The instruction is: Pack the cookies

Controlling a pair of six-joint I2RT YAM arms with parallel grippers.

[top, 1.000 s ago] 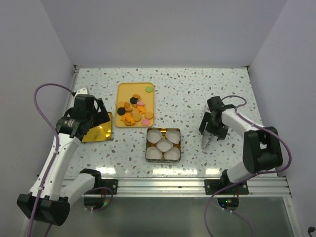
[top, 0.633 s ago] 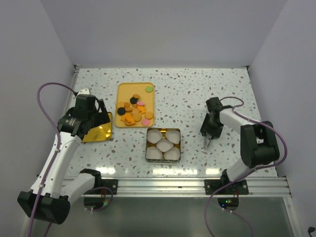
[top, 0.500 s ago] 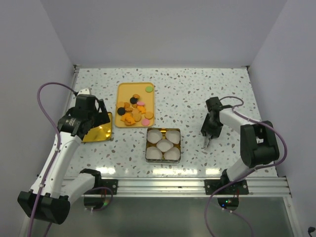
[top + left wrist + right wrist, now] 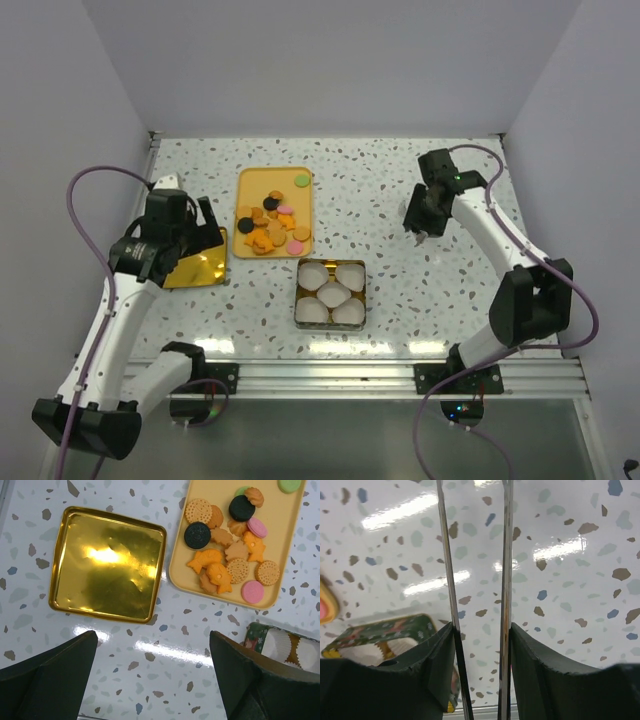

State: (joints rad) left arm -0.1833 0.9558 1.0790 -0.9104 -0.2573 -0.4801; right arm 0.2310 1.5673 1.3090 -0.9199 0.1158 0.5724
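Observation:
The cookies (image 4: 272, 225) lie in a heap on a yellow tray (image 4: 250, 182) at mid-table; they also show in the left wrist view (image 4: 227, 555), orange-brown, black, pink and green. A square tin (image 4: 297, 300) in front of the tray holds several white paper cups (image 4: 332, 293). My left gripper (image 4: 192, 243) is open and empty above a gold lid (image 4: 198, 270), left of the tray; its fingers (image 4: 45, 675) stand wide apart. My right gripper (image 4: 418, 222) is raised at the right of the table. In the right wrist view it (image 4: 480, 630) is shut on thin metal tweezers (image 4: 506, 555).
The gold lid (image 4: 107, 562) lies flat beside the tray (image 4: 285, 525). A corner of the tin shows in the left wrist view (image 4: 260, 632) and in the right wrist view (image 4: 380, 632). White walls close in the speckled table on three sides.
My right gripper has lifted from the table right of the tin and moved toward the far side, with the tweezers in it. My left arm has barely shifted.

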